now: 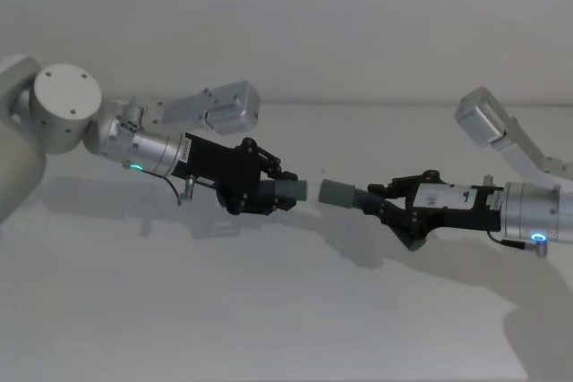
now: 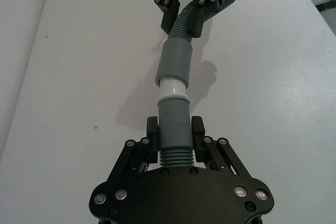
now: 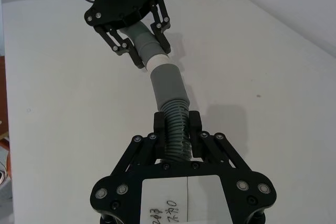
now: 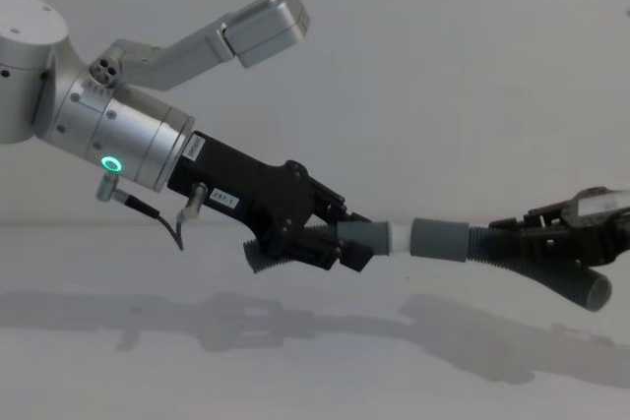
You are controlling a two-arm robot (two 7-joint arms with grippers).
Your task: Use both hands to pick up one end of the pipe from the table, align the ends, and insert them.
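Both dark-grey ribbed pipe pieces (image 4: 433, 239) hang above the white matte table (image 4: 315, 381), long axes in line left to right. The black left gripper (image 2: 175, 129) clamps the whitish spigot piece (image 2: 173, 90); the black right gripper (image 3: 177, 129) clamps the ribbed hose just behind the grey collar socket (image 3: 167, 85). Risk: angular offset could jam the tip at the socket rim.

- Two pipe pieces: left piece (image 4: 359, 237) with whitish spigot tip (image 4: 399, 238), right piece (image 4: 512, 253) with wider collar socket (image 4: 439, 239).
- Two grippers: left gripper (image 1: 269, 192), right gripper (image 1: 385, 203), each clamped on one piece.
- One table (image 1: 269, 310).
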